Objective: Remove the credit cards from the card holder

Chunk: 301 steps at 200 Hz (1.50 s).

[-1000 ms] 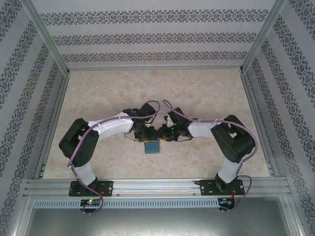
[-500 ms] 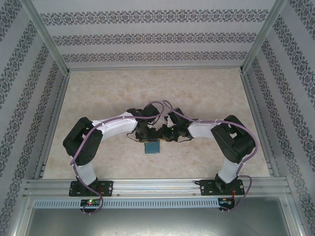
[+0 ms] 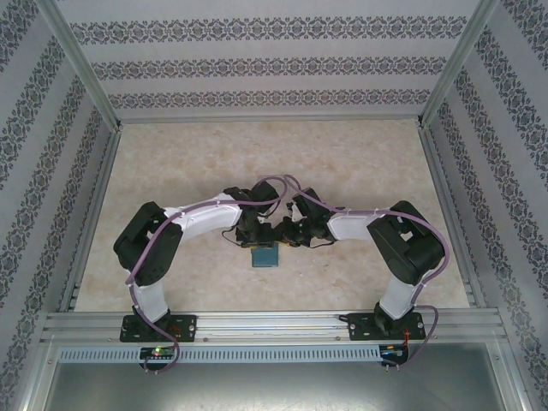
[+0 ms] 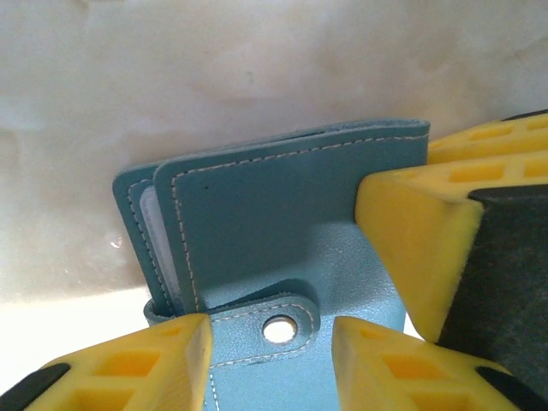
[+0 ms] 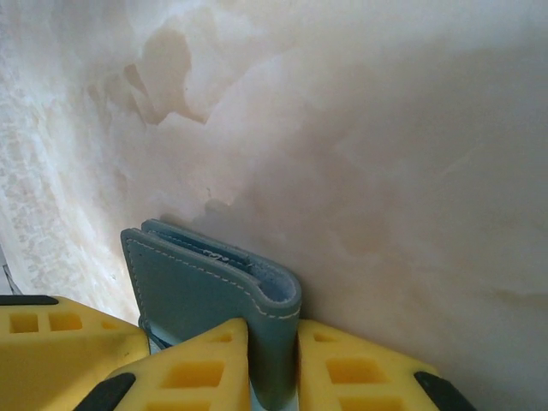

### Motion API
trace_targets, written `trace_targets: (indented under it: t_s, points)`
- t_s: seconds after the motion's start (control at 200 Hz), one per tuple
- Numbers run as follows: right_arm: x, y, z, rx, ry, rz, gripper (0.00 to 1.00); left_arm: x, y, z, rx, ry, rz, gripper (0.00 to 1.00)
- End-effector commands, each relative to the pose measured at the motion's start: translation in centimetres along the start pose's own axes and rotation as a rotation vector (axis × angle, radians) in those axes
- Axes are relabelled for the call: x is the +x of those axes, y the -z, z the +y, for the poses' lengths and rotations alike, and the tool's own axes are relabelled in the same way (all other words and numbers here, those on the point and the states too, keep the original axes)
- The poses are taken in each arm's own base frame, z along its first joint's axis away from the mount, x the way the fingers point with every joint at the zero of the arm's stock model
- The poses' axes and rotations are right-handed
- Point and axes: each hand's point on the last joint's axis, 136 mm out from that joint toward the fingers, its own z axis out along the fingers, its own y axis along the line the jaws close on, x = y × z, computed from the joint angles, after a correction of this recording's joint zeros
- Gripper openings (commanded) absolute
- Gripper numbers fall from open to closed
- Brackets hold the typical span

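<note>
My right gripper (image 5: 274,334) pinched the card holder (image 5: 193,282) by its folded edge, clamped between its jaws. My left gripper (image 4: 272,330) straddled the strap (image 4: 235,318), jaws half apart; I couldn't tell if they gripped it.

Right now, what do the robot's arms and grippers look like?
The left arm and the right arm have white links, bulky black joints and a purple cable looped along each. The left gripper and the right gripper carry yellow wedge-shaped fingers with rectangular cut-outs and black patches.
</note>
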Motion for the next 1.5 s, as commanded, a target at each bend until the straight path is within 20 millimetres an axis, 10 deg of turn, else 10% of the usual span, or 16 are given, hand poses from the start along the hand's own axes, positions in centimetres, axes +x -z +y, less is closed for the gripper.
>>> trace_targets:
  t_s: [0.0,0.325,0.864,1.499]
  points:
    - [0.8,-0.1,-0.1,0.016,-0.012,0.014,0.20,3.6,-4.6,2.3,-0.124,-0.028,0.147,0.42]
    - [0.7,-0.1,-0.3,0.027,-0.019,0.009,0.20,3.8,-4.9,2.8,-0.140,-0.041,0.150,0.29]
    - [0.4,-0.1,0.1,0.028,-0.021,0.008,0.21,4.5,-6.2,2.8,-0.120,-0.074,0.197,0.55]
    - [0.6,0.8,-0.7,0.086,-0.001,-0.006,0.17,2.6,-2.7,3.4,-0.144,-0.056,0.057,0.25]
